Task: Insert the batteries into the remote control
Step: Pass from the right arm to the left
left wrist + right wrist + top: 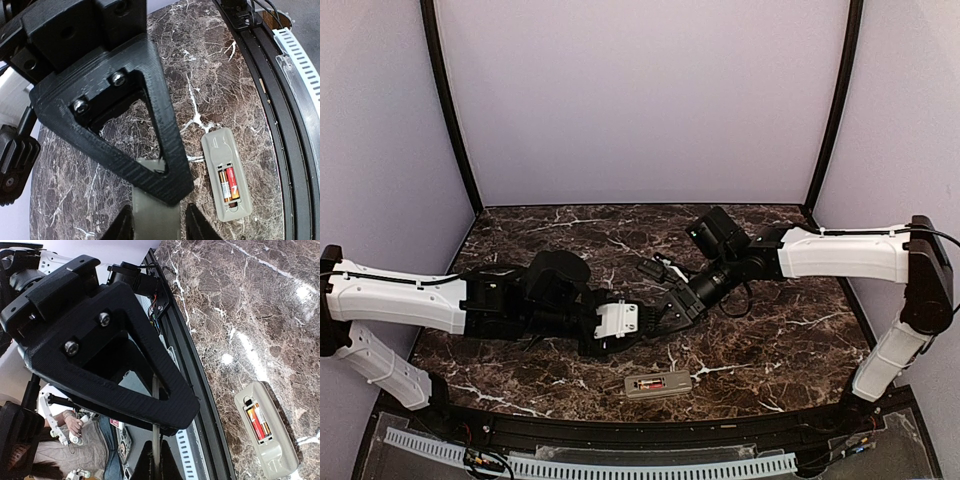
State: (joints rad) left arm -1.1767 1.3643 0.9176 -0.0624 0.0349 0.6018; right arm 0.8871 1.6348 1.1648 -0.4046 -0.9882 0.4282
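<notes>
The remote control [658, 384] lies back up near the table's front edge, its compartment uncovered. Two batteries [229, 184] lie side by side inside it, one red, one gold; they also show in the right wrist view [258, 421]. Both grippers meet in mid-air behind the remote [220, 150]. My right gripper [156, 444] is shut on a thin flat grey cover piece [155, 386], seen edge-on. My left gripper [159, 207] has its fingers on either side of the same cover [155, 222], with a sliver of gap at the right finger. In the top view the grippers [655, 315] hide the cover.
A black rail [620, 432] and a white slotted strip [620, 466] run along the table's near edge, just in front of the remote [272, 450]. Purple walls enclose the dark marble tabletop [770, 340]. A person's hand [72, 422] shows below the table edge.
</notes>
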